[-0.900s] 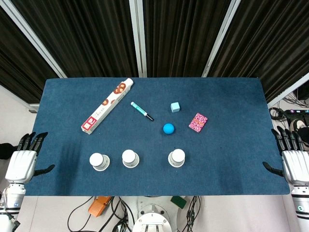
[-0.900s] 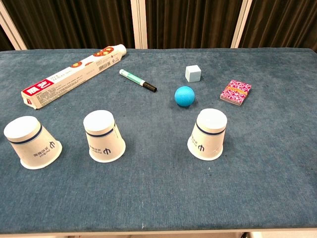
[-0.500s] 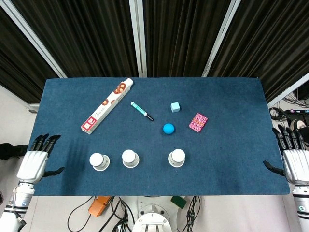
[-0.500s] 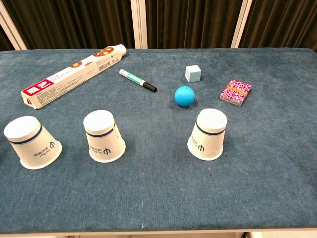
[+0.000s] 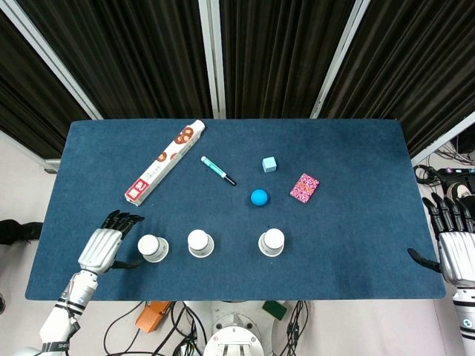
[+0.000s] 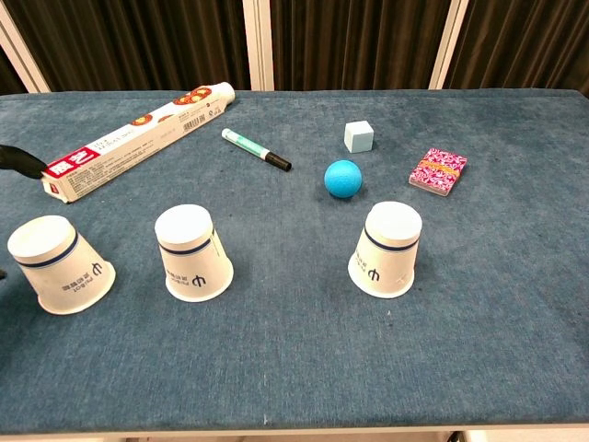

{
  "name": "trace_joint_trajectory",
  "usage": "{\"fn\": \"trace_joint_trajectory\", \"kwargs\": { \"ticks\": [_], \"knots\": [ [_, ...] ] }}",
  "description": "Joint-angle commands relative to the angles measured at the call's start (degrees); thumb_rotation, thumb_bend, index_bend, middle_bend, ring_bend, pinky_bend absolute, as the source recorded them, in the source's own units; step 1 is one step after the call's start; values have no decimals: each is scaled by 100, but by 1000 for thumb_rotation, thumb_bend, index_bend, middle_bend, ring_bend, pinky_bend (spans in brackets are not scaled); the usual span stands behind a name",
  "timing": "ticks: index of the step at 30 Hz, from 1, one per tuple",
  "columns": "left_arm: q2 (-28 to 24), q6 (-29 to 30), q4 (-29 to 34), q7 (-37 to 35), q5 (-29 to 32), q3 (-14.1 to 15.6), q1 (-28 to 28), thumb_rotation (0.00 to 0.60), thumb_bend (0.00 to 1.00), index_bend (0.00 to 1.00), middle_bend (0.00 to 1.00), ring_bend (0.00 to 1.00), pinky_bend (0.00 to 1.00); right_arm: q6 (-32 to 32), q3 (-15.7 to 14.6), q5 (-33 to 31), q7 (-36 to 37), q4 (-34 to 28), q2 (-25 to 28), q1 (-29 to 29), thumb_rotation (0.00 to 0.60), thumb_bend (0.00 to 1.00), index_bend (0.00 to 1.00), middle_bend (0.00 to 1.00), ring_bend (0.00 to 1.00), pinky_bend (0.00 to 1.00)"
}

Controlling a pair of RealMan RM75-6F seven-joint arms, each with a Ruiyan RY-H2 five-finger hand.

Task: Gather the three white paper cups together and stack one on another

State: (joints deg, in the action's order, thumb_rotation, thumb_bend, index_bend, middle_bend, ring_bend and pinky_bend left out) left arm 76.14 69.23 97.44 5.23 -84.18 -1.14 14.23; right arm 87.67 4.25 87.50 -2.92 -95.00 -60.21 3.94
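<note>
Three white paper cups stand upside down in a row near the table's front edge: the left cup [image 5: 152, 248] [image 6: 59, 264], the middle cup [image 5: 200, 242] [image 6: 192, 251] and the right cup [image 5: 272, 242] [image 6: 387, 249]. They stand apart from one another. My left hand [image 5: 104, 245] hovers over the table just left of the left cup, fingers spread, holding nothing; in the chest view only dark fingertips [image 6: 23, 163] show at the left edge. My right hand [image 5: 454, 245] stays off the table's right edge, fingers apart and empty.
On the blue table [image 5: 356, 163] lie a long printed box [image 5: 163, 163] at the back left, a green marker [image 5: 218, 170], a pale blue cube [image 5: 269, 165], a blue ball [image 5: 259, 197] and a pink patterned card box [image 5: 304, 187].
My left hand has moved right from beside the table's left edge to just left of the left cup. The right hand and the cups have stayed put.
</note>
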Motion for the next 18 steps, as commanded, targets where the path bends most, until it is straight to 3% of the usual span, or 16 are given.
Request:
{"fn": "trace_joint_trajectory", "kwargs": {
  "ticks": [1, 10, 18],
  "knots": [
    [137, -97, 24, 141, 168, -31, 61, 600, 81, 205, 196, 132, 33, -14, -2, 7, 0, 11, -11, 8, 600, 227, 0, 74, 0, 42],
    [204, -215, 10, 402, 495, -2, 105, 600, 104, 261, 266, 167, 33, -59, -2, -30, 44, 81, -51, 12, 600, 227, 0, 74, 0, 42],
    [344, -230, -168, 477, 605, -50, 183, 600, 148, 400, 424, 284, 51, -105, -11, -15, 70, 108, -75, 35, 600, 227, 0, 74, 0, 42]
  ]
}}
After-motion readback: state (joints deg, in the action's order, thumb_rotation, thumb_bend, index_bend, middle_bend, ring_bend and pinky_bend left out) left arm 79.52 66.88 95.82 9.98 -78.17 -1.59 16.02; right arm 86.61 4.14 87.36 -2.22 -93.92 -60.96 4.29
